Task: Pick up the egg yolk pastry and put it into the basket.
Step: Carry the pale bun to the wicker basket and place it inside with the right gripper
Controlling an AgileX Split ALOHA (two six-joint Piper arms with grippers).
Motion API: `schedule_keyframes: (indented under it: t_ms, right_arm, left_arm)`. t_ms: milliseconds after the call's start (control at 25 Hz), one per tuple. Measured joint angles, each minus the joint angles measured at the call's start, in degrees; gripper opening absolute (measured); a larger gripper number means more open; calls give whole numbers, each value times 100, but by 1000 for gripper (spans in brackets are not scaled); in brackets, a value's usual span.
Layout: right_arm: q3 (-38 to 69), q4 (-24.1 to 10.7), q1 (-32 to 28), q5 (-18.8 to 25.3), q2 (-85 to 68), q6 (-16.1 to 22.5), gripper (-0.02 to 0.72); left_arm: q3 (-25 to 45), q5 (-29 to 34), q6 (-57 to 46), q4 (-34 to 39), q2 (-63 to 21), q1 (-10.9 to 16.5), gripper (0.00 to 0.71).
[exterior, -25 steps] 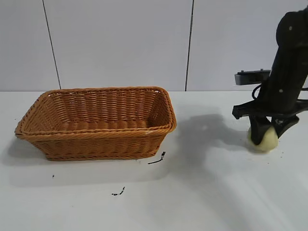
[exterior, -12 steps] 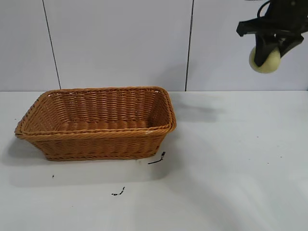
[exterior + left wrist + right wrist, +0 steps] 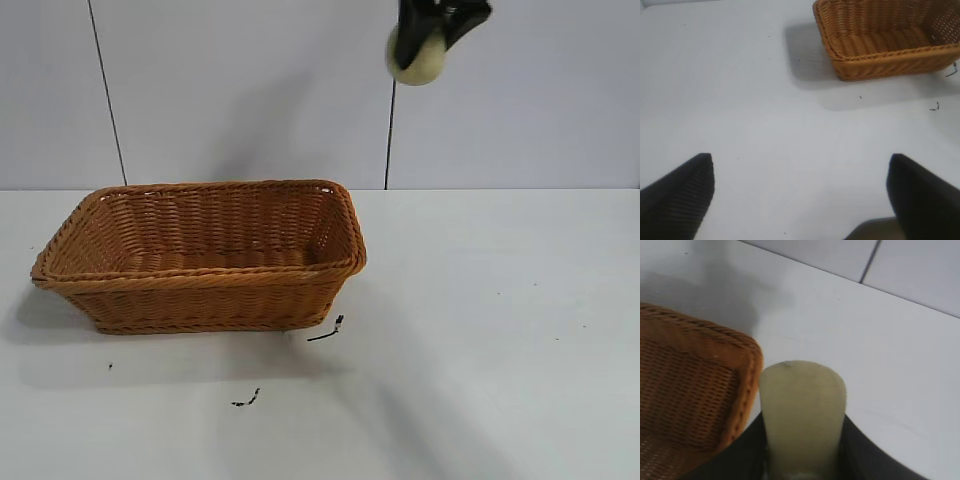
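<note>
From the exterior view, the pick is done: the right gripper [image 3: 425, 40] hangs high above the tabletop [image 3: 480, 300], clenched on the egg yolk pastry [image 3: 418, 60], which shows as a pale rounded lump between the dark fingers. It sits up and to the right of the basket [image 3: 200, 255] — not yet over the opening, as far as this angle lets one judge. The basket looks empty. What is left: carry the pastry over the basket, lower it and let go. Most of the right arm is cut off by the top edge, so only the fingers and the pastry are seen. Two small dark scraps [image 3: 325, 330] lie on the tabletop near the basket's front; what they are cannot be made out.

The left wrist view shows the left gripper [image 3: 800, 195] parked well apart from the basket [image 3: 880, 50], its fingers spread wide over bare tabletop [image 3: 765, 110] and grasping nothing. Only part of the basket is in view, cut off at the edge.

In the right wrist view the egg yolk pastry [image 3: 802, 410] fills the gap between the right gripper's fingers [image 3: 862, 450], held firmly. A corner of the basket [image 3: 705, 390] lies just beside it — the pastry seems close to the rim's edge but hides what is directly beneath.
</note>
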Motion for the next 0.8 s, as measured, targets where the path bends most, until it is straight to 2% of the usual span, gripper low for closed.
schedule_keyframes:
  t_ms: [160, 320, 600, 680, 800]
  right_arm:
    - [-8, 14, 383, -295, 402, 0, 195]
    - [-8, 21, 480, -658, 867, 0, 195]
    - [-8, 7, 486, -736, 1401, 0, 202]
    - [-8, 13, 486, -748, 1413, 0, 246]
    - [-8, 13, 486, -765, 1408, 0, 437]
  left_arm:
    - [0, 0, 0, 0, 0, 0, 696]
    - [0, 0, 0, 0, 0, 0, 696]
    - [0, 0, 0, 0, 0, 0, 696]
    - [0, 0, 0, 0, 0, 0, 696]
    - [0, 0, 0, 0, 0, 0, 696]
